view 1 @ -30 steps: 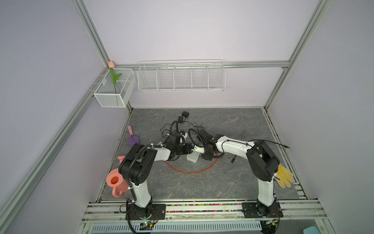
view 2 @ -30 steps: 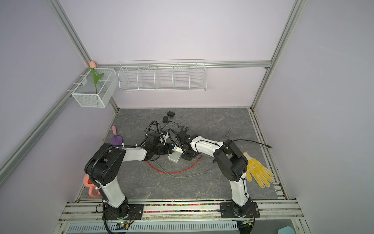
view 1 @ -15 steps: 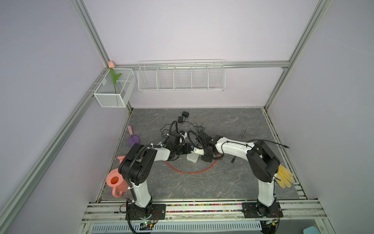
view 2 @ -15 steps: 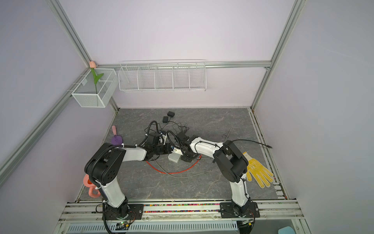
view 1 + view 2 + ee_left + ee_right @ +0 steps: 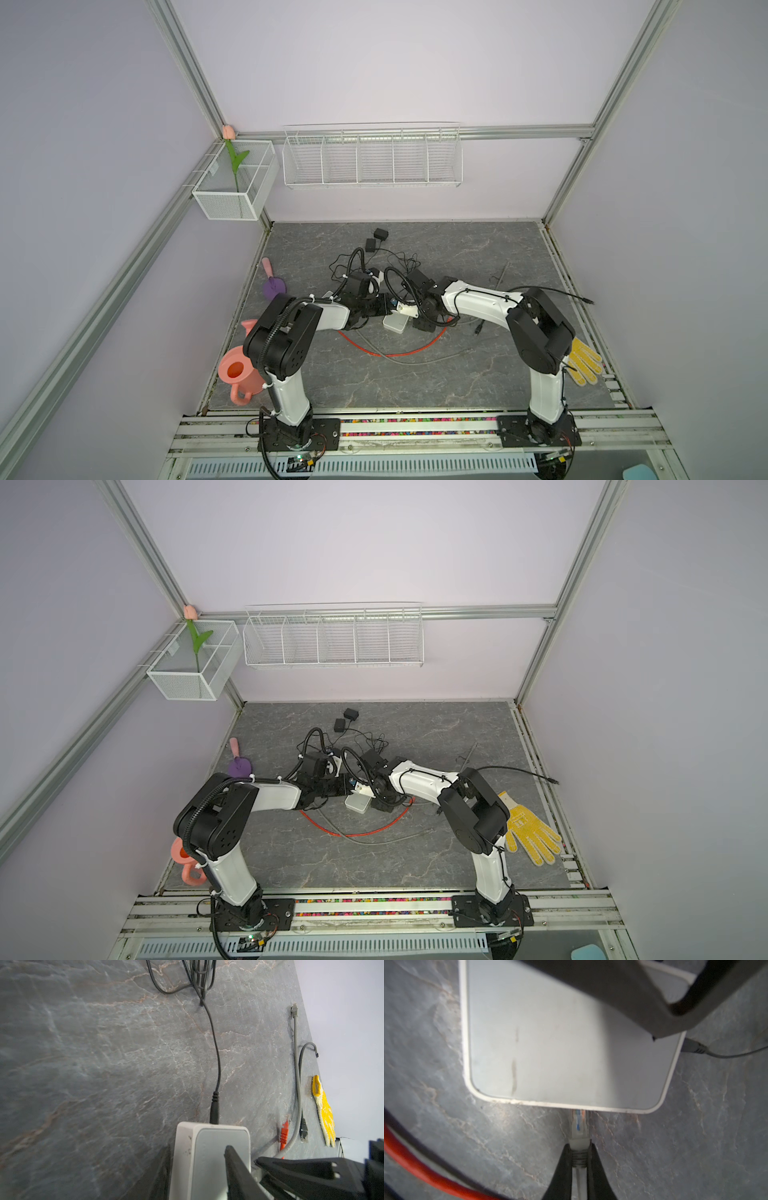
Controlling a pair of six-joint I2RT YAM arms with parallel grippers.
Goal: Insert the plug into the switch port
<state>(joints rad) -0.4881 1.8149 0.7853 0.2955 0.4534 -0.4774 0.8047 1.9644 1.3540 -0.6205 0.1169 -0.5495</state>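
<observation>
left claw [image 5: 197, 1149] clamps the switch [image 5: 550, 1053] on the table; right claw [image 5: 578, 1147] pinches the plug [image 5: 578, 1124], tip meeting the switch's edge.

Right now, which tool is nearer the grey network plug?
Right. The right tool is shut on the plug at the white box's edge; the left tool grips the box itself, farther off.

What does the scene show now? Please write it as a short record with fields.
left gripper: astride the switch, holding it
right gripper: shut on the plug, at its boot
plug: tip at the switch edge, clear body mostly outside
power cable: plugged into an adjacent side of the switch
nearby: orange cable, yellow glove
</observation>
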